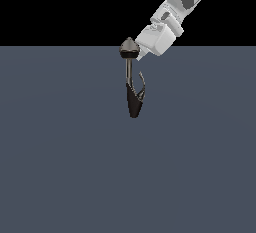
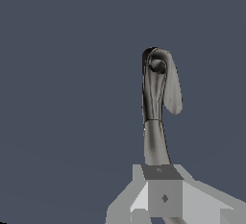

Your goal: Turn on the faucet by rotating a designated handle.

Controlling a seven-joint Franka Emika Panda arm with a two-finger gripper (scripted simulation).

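The faucet point(image 1: 130, 72) stands upright on the grey floor, with a cone-pointed cap point(image 1: 129, 47), a thin stem and a dark tapered body point(image 1: 134, 102). Its handle point(image 1: 142, 84), a thin curved silver prong, branches off the body on the exterior view's right. My gripper point(image 1: 143, 54) comes down from the upper right, its tip right beside the cap and above the handle. In the wrist view the faucet point(image 2: 153, 122) runs away from the fingertips point(image 2: 163, 196), and a pale curved lobe that looks like the handle point(image 2: 173, 88) sits beside its body. The fingers appear shut, with nothing held.
A flat grey floor point(image 1: 60, 167) lies on every side of the faucet, under a black background. The arm's white links point(image 1: 180, 2) come in from the upper right of the exterior view.
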